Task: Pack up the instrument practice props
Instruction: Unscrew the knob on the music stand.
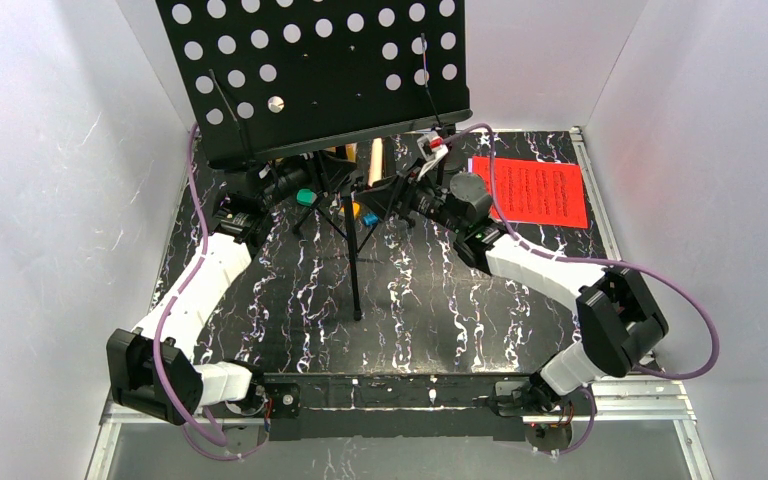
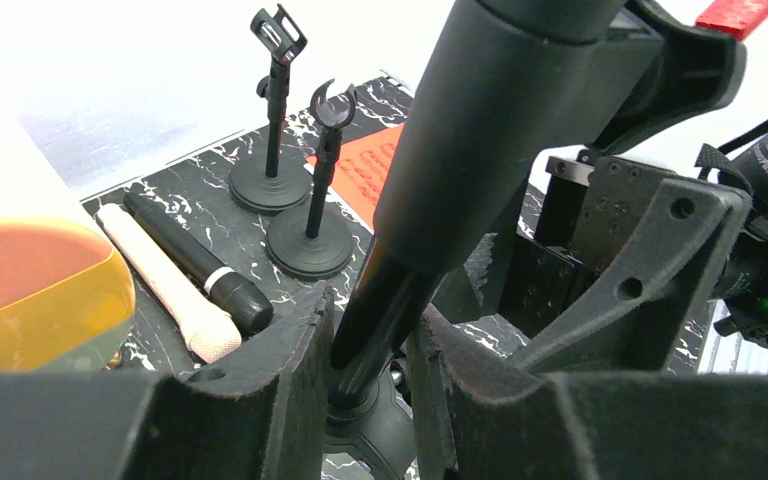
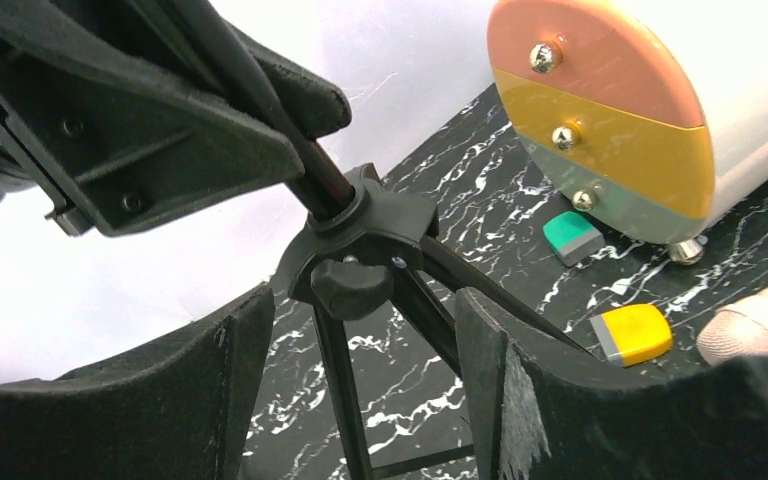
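The black perforated music rack (image 1: 310, 70) stands on its tripod legs (image 1: 355, 262) at the back of the table. My left gripper (image 2: 375, 370) is shut on the rack's pole (image 2: 480, 140) just above the tripod hub. My right gripper (image 3: 360, 390) is open, its fingers either side of a tripod leg below the clamp knob (image 3: 353, 287) without touching it. A red sheet-music page (image 1: 540, 190) lies at the back right. A cream microphone (image 2: 170, 290) and a black microphone (image 2: 200, 268) lie side by side near two mic holders (image 2: 308, 250).
A round container with a pink, yellow and grey end (image 3: 610, 110) lies behind the tripod. Small green (image 3: 572, 238) and yellow (image 3: 632, 333) blocks lie near it. White walls close in the black marbled table (image 1: 430, 300) on the left, right and back.
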{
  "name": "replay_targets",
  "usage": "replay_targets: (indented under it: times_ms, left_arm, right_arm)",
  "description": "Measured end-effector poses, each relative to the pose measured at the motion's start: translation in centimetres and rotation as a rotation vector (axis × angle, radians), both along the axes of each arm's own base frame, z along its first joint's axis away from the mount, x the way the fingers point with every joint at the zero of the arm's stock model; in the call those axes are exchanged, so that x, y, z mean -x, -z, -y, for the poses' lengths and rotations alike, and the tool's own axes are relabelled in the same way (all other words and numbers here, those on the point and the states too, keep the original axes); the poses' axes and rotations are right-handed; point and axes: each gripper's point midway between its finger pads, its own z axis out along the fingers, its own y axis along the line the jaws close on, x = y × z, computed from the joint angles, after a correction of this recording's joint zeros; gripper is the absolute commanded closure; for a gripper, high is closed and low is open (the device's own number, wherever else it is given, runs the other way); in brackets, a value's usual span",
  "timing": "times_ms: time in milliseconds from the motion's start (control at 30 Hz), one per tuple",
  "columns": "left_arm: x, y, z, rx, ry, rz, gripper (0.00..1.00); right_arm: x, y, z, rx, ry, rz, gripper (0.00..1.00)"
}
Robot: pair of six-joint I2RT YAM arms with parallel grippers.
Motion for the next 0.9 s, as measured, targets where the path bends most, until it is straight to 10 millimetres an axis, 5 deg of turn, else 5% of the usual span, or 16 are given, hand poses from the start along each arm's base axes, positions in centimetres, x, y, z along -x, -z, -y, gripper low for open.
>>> replay_targets:
  times_ms: [600,900]
  left_arm:
    - [0.00,-0.01,0.00,-0.002,-0.003,0.001,1.00]
    - [0.02,0.00,0.00,-0.004,-0.002,0.000,1.00]
  right_arm:
    - [-0.44,-0.99,-0.75,-0.058,-0.064,-0.098,0.77]
    - [-0.30,-0.96,-0.88,0.062,-0.110,0.058,0.86]
